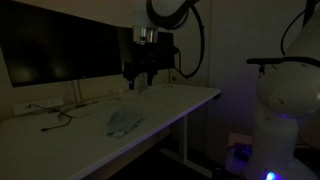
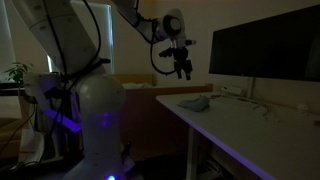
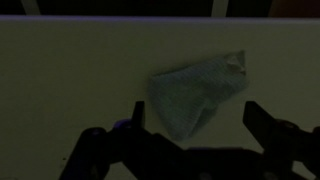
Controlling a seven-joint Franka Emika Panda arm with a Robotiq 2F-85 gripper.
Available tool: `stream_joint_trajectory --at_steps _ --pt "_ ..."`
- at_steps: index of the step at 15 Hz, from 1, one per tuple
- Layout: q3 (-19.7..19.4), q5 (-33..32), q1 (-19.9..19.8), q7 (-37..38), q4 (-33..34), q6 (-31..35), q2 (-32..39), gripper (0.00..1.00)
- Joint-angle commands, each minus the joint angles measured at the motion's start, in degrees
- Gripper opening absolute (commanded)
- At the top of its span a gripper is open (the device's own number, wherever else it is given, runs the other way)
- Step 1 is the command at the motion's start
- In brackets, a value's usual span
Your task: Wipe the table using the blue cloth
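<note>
The blue cloth [image 1: 124,121] lies crumpled on the white desk [image 1: 185,98], close to the desk's front edge in an exterior view. It also shows in the other exterior view [image 2: 195,102], near the desk [image 2: 250,135] end that faces the arm. In the wrist view the cloth [image 3: 195,92] is a loose, roughly triangular heap with one corner pointing away.

The gripper [image 1: 141,76] hangs in the air above the cloth and apart from it, not touching cloth or desk. It is seen as well in the other exterior view [image 2: 183,68]. In the wrist view the gripper [image 3: 193,108] has its jaws spread wide and holding nothing, and the cloth shows between them.

Behind the cloth stands a dark monitor [image 1: 65,48] on a stand, also visible from the other side [image 2: 265,48]. A thin cable [image 1: 62,113] trails over the desk beside the cloth, towards the monitor stand. Beyond the cloth and off the desk's end stands a white robot body [image 1: 285,115]. The desk surface just around the cloth is bare, so nothing lies between the jaws and the cloth. The room is dim, and small items by the monitor are too dark to name.
</note>
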Motion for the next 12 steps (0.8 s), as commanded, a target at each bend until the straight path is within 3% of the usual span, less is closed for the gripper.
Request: stream_joint_trajectory --at_steps 1,5,9,12 --pt "3.2 -4.8 -1.0 5.4 2.5 7.3 8.1 1.00" --pt "4.3 -13.4 -0.9 12.2 6.9 10.3 17.6 1.00" --pt "2.3 -21.4 1.6 19.1 13.8 9.5 25.7 1.00" --pt "-0.3 -23.2 3.9 21.8 18.0 8.2 30.2 1.00"
